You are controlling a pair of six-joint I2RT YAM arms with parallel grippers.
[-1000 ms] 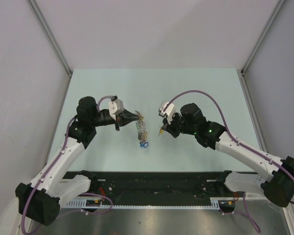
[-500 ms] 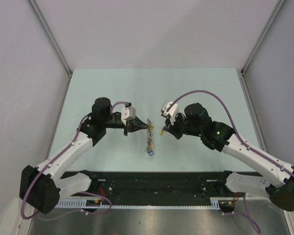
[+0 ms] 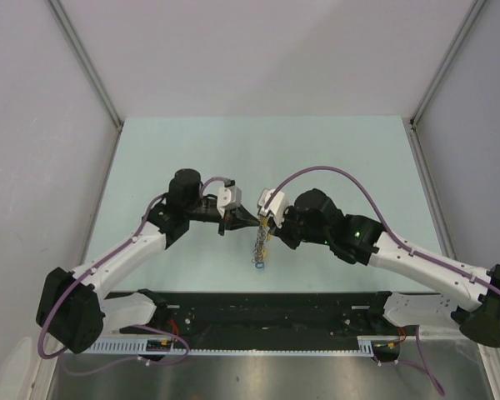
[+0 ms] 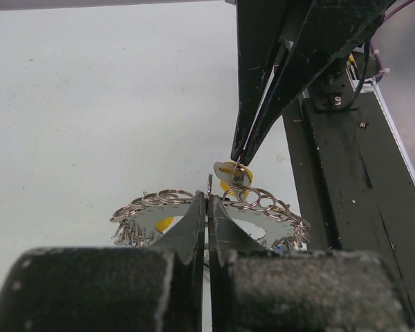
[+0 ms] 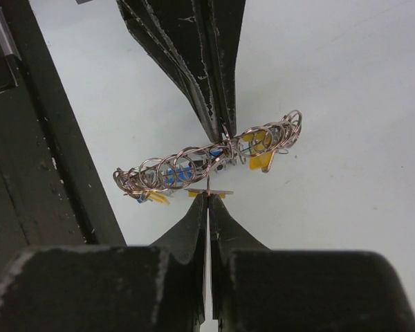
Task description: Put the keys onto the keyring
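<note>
The keyring (image 3: 257,244) is a grey ring with a bumpy edge of small loops, fringed with keys, and hangs edge-on above the table. My left gripper (image 3: 250,222) is shut on its top edge; the left wrist view shows the ring (image 4: 266,207) spreading to both sides of the shut fingers (image 4: 194,225). My right gripper (image 3: 269,231) is shut on a small key with a yellow head (image 5: 209,193) and holds it against the ring (image 5: 187,164). In the left wrist view that key (image 4: 232,173) touches the ring's loops. A blue key (image 3: 257,265) hangs at the ring's bottom.
The pale green table (image 3: 342,158) lies below, bounded by grey walls at the left, right and back. A black rail (image 3: 267,304) runs along the near edge under both arms and shows in the left wrist view (image 4: 346,194).
Both arms moved toward each other. The left gripper carried the ring to the right, and the right gripper brought the yellow key left until it met the ring.
</note>
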